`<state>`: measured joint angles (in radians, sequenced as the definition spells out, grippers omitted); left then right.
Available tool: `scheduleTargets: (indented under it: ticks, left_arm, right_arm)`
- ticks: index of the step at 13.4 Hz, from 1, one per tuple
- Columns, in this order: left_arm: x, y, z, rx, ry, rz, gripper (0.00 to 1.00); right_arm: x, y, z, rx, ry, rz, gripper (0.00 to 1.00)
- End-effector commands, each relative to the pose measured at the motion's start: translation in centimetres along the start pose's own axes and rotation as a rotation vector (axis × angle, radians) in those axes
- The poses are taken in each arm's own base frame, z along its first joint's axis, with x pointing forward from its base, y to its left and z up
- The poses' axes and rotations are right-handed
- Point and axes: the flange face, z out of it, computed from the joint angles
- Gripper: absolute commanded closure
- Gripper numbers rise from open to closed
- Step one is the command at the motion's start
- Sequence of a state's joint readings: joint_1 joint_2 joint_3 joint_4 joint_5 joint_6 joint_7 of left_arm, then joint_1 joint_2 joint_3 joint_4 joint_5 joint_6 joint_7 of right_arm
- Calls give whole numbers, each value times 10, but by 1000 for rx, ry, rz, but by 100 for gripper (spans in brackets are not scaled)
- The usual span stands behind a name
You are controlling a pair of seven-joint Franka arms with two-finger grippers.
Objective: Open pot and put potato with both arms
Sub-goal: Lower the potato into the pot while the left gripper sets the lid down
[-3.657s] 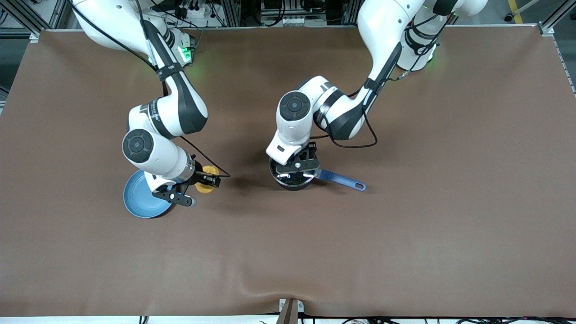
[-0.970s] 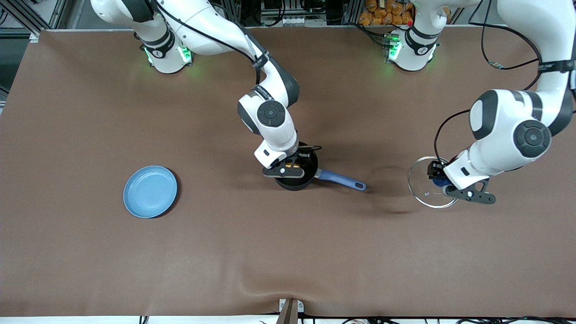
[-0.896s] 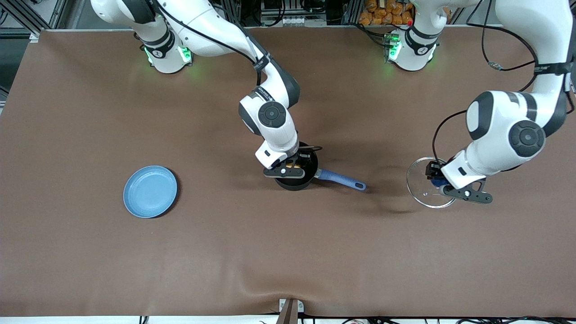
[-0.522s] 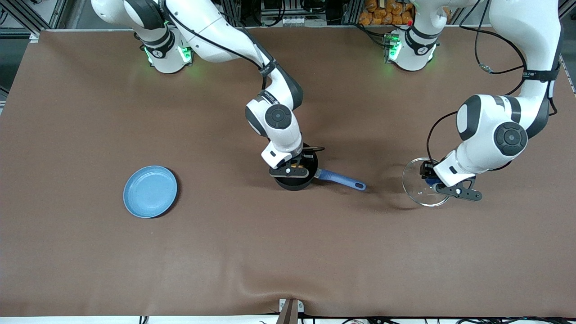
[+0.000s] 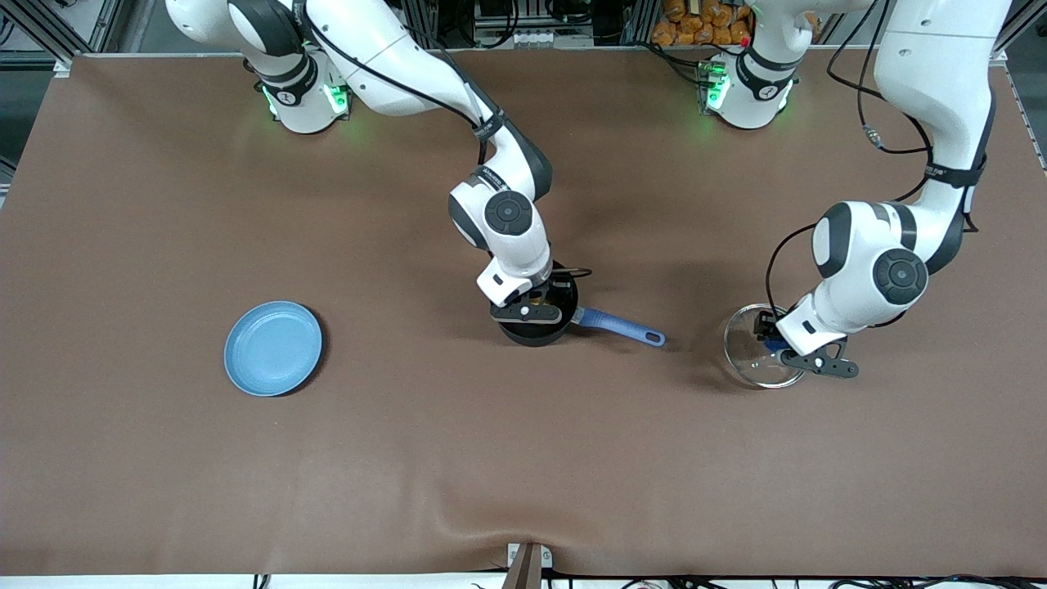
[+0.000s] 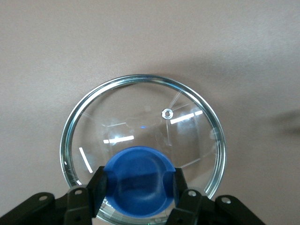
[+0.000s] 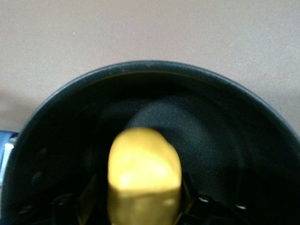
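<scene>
The black pot (image 5: pixel 536 330) stands open mid-table, its blue handle (image 5: pixel 622 326) pointing toward the left arm's end. My right gripper (image 5: pixel 533 306) is down in the pot's mouth, opening to let go of the yellow potato (image 7: pixel 144 171). The potato is inside the pot's rim (image 7: pixel 154 68), above its black floor. My left gripper (image 5: pixel 773 339) is shut on the blue knob (image 6: pixel 138 180) of the glass lid (image 6: pixel 145 119). It holds the lid (image 5: pixel 751 360) low over the table cover toward the left arm's end, apart from the pot.
A light-blue plate (image 5: pixel 272 348) lies empty toward the right arm's end. The brown table cover (image 5: pixel 523 458) lies flat at the edge nearest the front camera.
My left arm has carried the lid away from the pot and lower. My right gripper has moved from the plate to the pot and is letting go of the potato.
</scene>
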<state>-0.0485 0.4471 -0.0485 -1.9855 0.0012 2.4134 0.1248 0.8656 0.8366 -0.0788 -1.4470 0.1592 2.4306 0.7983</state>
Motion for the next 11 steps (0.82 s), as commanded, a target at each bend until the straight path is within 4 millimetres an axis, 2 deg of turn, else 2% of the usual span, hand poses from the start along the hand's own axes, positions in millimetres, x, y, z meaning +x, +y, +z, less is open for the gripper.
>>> scheduleTargets:
  ticks: [1,2,3,6,8,11]
  left_arm:
    - [2,-4,2,-4,25,6,100]
    - [2,-5,5,-3,26,4,63]
    - [2,-12,4,-3,33,-7,2]
    - [6,-15,-19,3,64,-13,0]
    - [9,-14,-48,9,96,-25,0]
    - [19,-13,-105,5,65,-61,0]
  right_arm:
    - [6,-5,-15,4,21,6,0]
    - [9,-4,-20,7,23,8,0]
    - [11,-4,-23,8,25,11,0]
    - [18,0,-47,-13,6,12,0]
    - [29,9,-78,-36,-9,8,0]
    - [50,34,-134,-65,-56,17,0]
